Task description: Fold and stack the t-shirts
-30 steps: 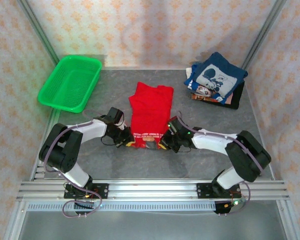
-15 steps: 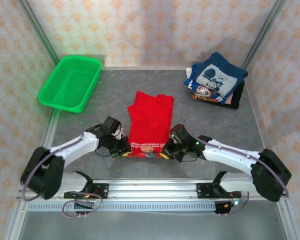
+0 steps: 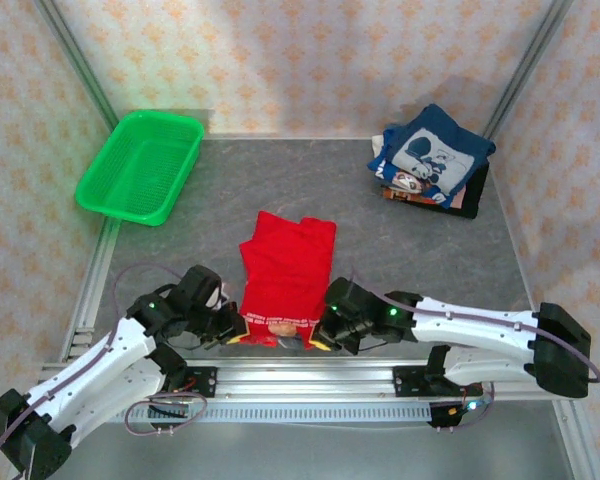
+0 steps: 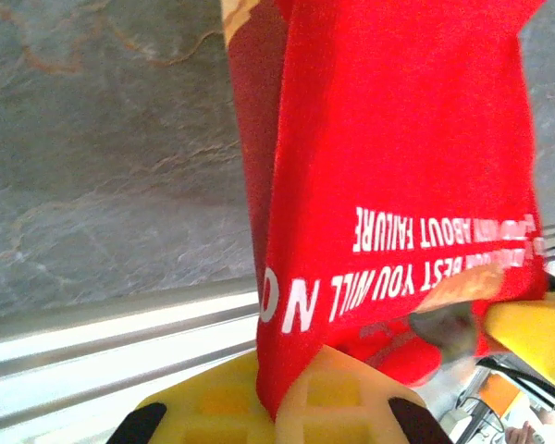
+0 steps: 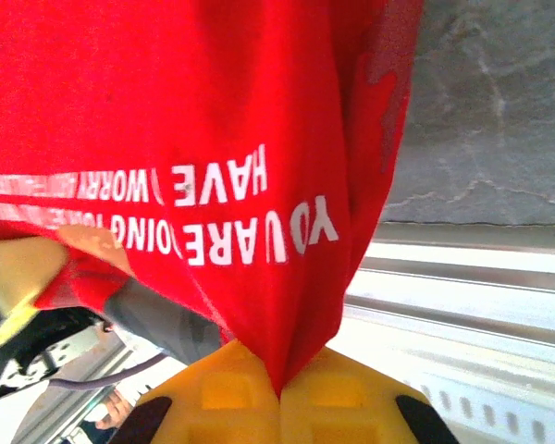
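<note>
The red t-shirt [image 3: 285,270] with white lettering lies stretched lengthwise near the table's front edge. My left gripper [image 3: 234,332] is shut on its near left corner, and my right gripper [image 3: 320,335] is shut on its near right corner. In the left wrist view the red cloth [image 4: 398,185] runs down into the closed yellow fingers [image 4: 213,407]. The right wrist view has the red shirt [image 5: 185,120] pinched the same way between yellow fingers [image 5: 342,402]. A navy t-shirt [image 3: 435,150] with white print tops the folded pile at the back right.
A green plastic basket [image 3: 140,165] sits at the back left. The metal rail [image 3: 300,380] runs along the near edge just below both grippers. Bare grey table [image 3: 380,240] lies between the red shirt and the folded pile.
Both grippers have pulled the red shirt toward the near edge, dragging it across the table. The arms have drawn back and risen; the shirt now lies closer to the rail.
</note>
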